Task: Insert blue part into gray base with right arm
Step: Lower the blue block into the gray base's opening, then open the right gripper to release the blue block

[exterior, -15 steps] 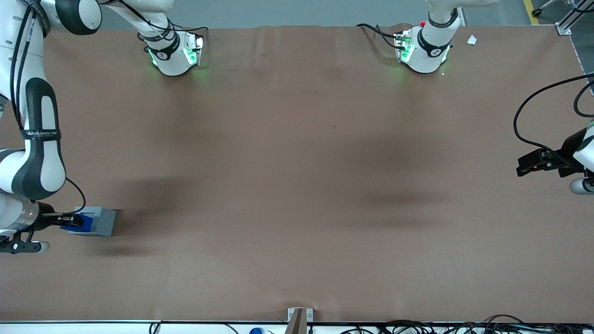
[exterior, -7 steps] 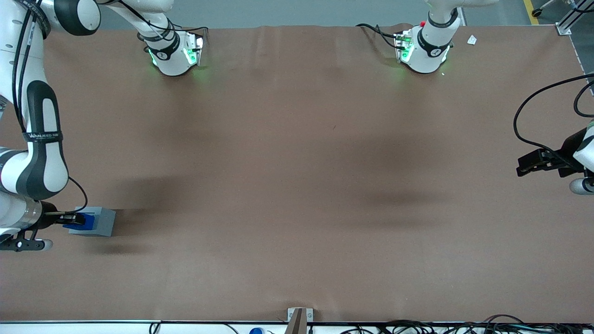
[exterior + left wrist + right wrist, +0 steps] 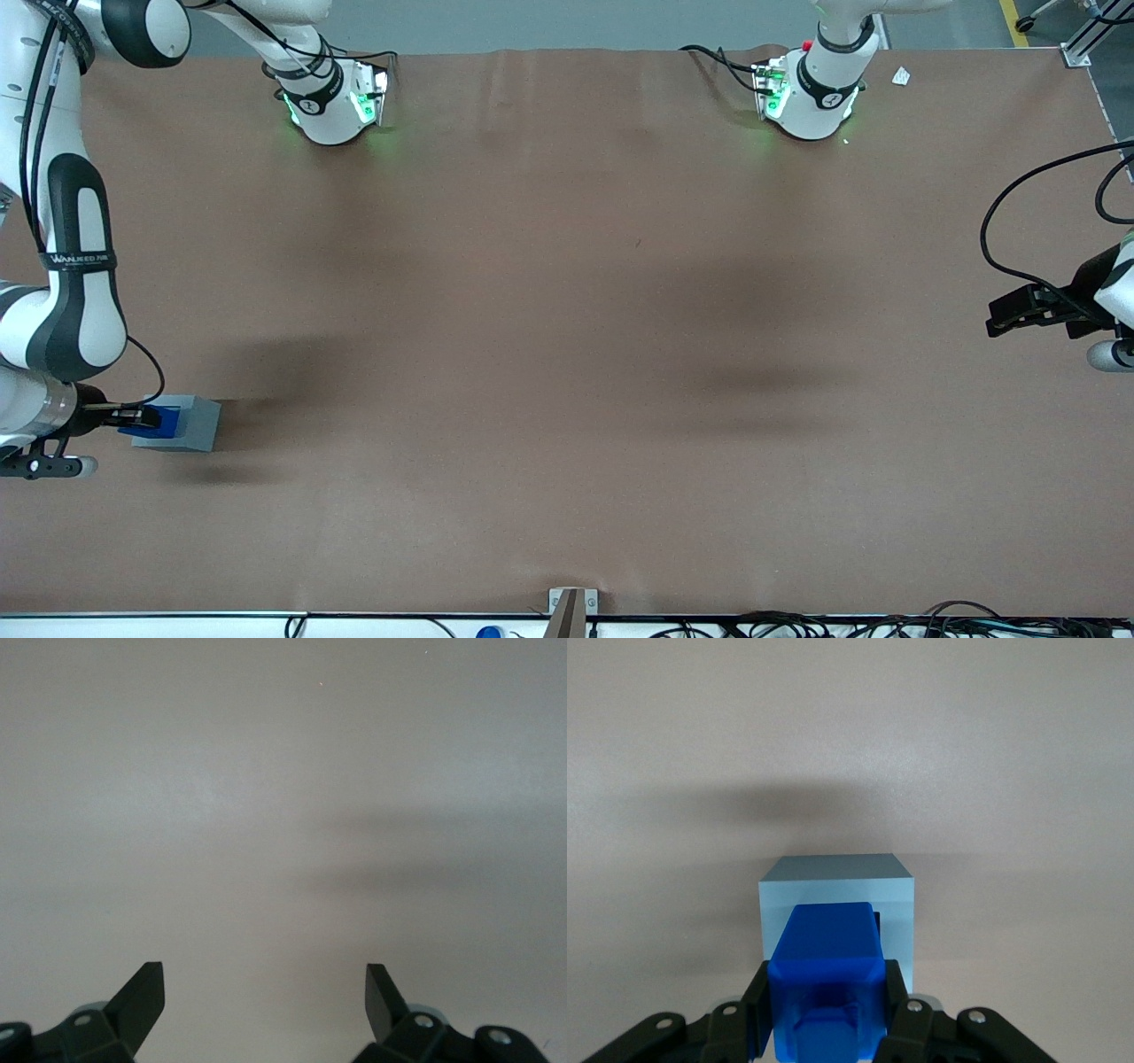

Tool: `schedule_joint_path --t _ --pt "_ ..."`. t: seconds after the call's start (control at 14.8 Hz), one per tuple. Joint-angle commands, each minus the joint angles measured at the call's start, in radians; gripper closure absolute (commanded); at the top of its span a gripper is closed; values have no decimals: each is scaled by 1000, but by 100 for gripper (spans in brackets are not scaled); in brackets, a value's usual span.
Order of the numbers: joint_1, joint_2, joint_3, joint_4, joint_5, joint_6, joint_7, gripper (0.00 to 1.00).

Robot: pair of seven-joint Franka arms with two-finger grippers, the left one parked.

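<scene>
Brown matting covers the whole table [image 3: 567,354] in the front view, with soft shadows across its middle and two white arm bases standing at the edge farthest from the camera. Toward the working arm's end of the table, the right arm [image 3: 75,292] bends down, white with black joint bands and a lettered black strap, and its gripper [image 3: 133,415] is low over the gray base [image 3: 197,425]. That light gray block sits flat on the mat, nearer to the camera than the arm bases. The blue part [image 3: 159,420] shows as a bright blue patch on the gray base's top, clamped between the black fingers. From this view it is hard to tell how deep it sits in the socket. In the right wrist view, the gripper [image 3: 826,1014] is closed on the blue part [image 3: 826,966], with one black finger [image 3: 755,1010] pressed to each side of it. The blue block overlaps the top of the gray base [image 3: 837,881], and a sliver of the dark recess shows just beside its upper edge. Bare mat [image 3: 850,726] surrounds the gray block. The left wrist view shows only plain mat [image 3: 283,815] crossed by a faint shadow.
</scene>
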Motion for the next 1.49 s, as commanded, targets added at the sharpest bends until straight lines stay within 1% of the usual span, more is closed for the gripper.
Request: schedule_joint_path --t 0.0,0.61,0.75,0.88,0.95,1.02,1.08,1.15,1.22,1.29,1.36,1.42 --pt "-21 -32 15 -54 7 -12 -19 100" --pt "-27 -31 14 -59 9 3 -19 99" --pt "-36 -27 15 -59 9 23 -19 97" --pt "-34 -26 14 -56 10 34 -13 86" --pt "-34 -24 15 -54 10 34 -8 78" --pt "-33 -23 15 -53 10 34 -6 66" --pt "-33 -21 15 -53 10 34 -5 48" --pt "-34 -21 15 -53 13 34 -5 25" --pt "-34 -21 15 -53 32 34 -5 14" --pt "-34 -21 14 -53 61 34 -6 0" --pt "-36 -21 14 -53 76 32 -9 0" --pt "-34 -23 14 -53 76 32 -11 0"
